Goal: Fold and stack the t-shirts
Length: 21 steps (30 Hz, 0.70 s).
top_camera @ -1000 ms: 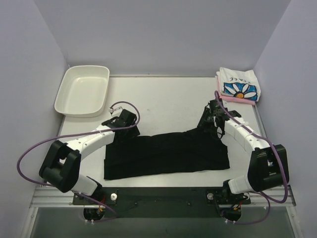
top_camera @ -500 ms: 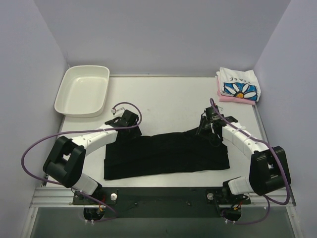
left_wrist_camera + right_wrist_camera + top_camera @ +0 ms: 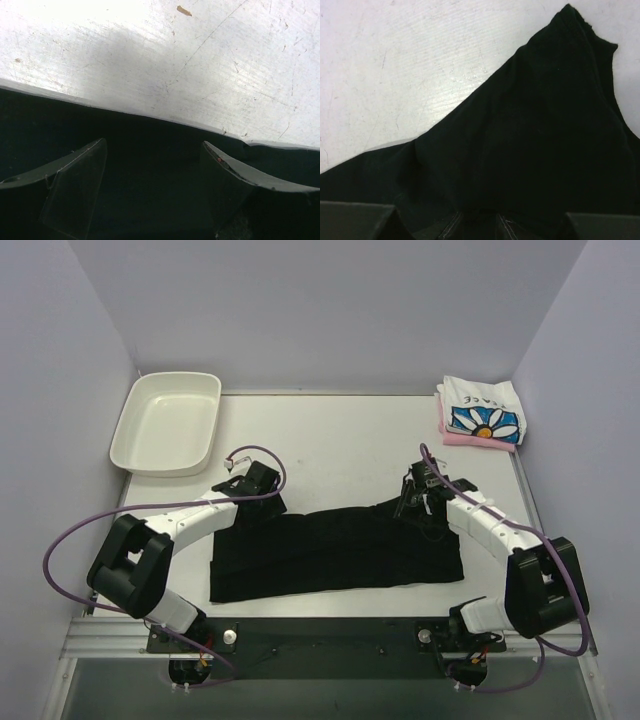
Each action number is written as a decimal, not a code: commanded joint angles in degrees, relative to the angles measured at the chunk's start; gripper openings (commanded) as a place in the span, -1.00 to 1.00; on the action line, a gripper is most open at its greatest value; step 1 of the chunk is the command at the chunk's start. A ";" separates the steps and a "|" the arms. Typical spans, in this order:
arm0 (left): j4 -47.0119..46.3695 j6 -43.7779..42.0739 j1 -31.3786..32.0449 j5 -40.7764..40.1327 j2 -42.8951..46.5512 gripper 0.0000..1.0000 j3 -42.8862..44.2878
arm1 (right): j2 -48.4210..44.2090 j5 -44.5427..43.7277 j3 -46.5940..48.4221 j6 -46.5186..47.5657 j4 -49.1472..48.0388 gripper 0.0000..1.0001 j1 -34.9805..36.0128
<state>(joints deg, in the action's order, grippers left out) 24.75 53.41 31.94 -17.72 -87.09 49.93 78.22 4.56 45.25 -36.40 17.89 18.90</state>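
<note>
The black t-shirt (image 3: pixel 335 550) lies folded into a long strip across the near middle of the table. My left gripper (image 3: pixel 262 502) is open over its far left edge, and in the left wrist view (image 3: pixel 152 165) black cloth lies between and beneath the spread fingers (image 3: pixel 75 185). My right gripper (image 3: pixel 410 502) is open over the shirt's far right part. In the right wrist view (image 3: pixel 477 220) the cloth (image 3: pixel 535 125) lies flat beneath the jaws. The white daisy-print shirt (image 3: pixel 483 415) lies folded on the pink one (image 3: pixel 470 438) at the back right.
A white plastic tray (image 3: pixel 165 420) stands at the back left corner. Bare white table (image 3: pixel 340 450) lies between the tray and the folded stack. Grey walls close in the back and both sides.
My right gripper has moved left and nearer over the black cloth. The left gripper shifted slightly right onto the shirt's far edge.
</note>
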 commanded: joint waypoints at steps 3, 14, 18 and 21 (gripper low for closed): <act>-1.81 0.56 0.22 -0.57 0.25 0.68 -0.36 | 1.15 -1.48 -0.87 -1.13 -0.05 -0.39 0.79; -1.90 0.56 0.22 -0.92 0.25 0.68 -0.63 | 1.68 -1.92 -0.17 -1.48 0.30 -1.00 0.97; -1.73 0.56 0.22 -0.83 0.34 0.68 -0.71 | 0.54 -2.45 0.18 -1.65 1.09 -1.00 1.67; -1.29 0.47 0.22 -0.83 0.78 0.68 -0.71 | -2.00 -3.85 0.62 -2.00 3.37 -1.00 4.03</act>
<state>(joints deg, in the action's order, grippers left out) 24.75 53.58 31.94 -17.74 -87.09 49.30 79.48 3.53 44.56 -37.56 17.32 20.32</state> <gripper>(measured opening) 0.842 0.043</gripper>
